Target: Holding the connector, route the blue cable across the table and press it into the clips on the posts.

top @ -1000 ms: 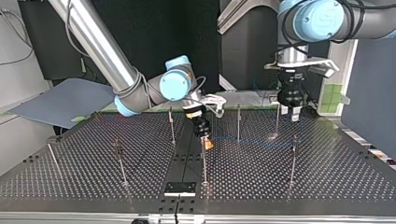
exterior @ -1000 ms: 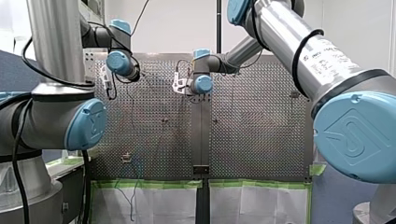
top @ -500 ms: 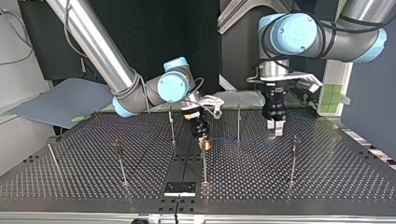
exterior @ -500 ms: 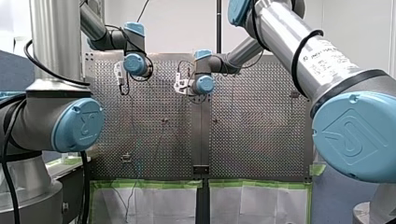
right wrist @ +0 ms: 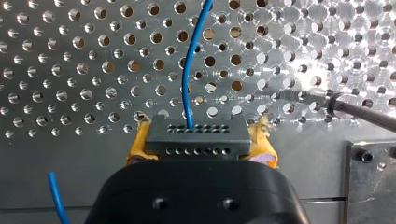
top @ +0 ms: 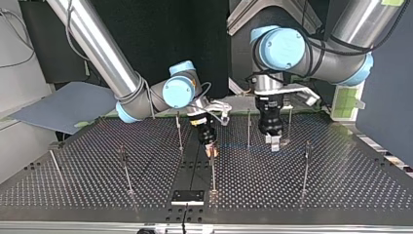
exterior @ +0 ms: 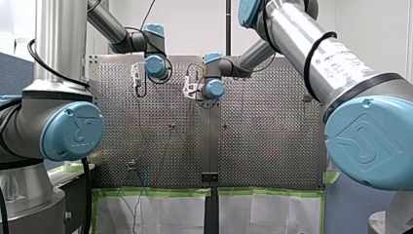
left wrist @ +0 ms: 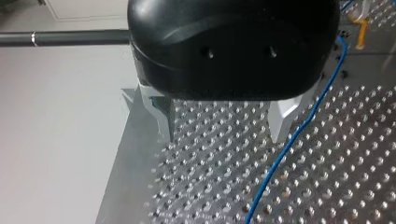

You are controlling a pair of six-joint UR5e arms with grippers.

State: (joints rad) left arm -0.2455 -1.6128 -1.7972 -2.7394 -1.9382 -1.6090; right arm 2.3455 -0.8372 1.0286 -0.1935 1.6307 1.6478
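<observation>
In the right wrist view my right gripper is shut on a black connector, with yellow pads on both sides of it. The blue cable leaves the connector and runs ahead over the perforated table. The top view shows this gripper low beside a thin post at the middle. My left gripper is open and holds nothing; the blue cable passes just outside one finger. In the top view my left gripper hangs between two posts.
Several thin posts stand about the table, among them ones at the top view's left and right. A black plate lies at that view's near edge. A blue-grey sheet lies beyond the far left corner.
My left arm has swung toward the table's middle and come lower, still well above the surface, nearer my right gripper. My right gripper has barely moved and keeps the connector.
</observation>
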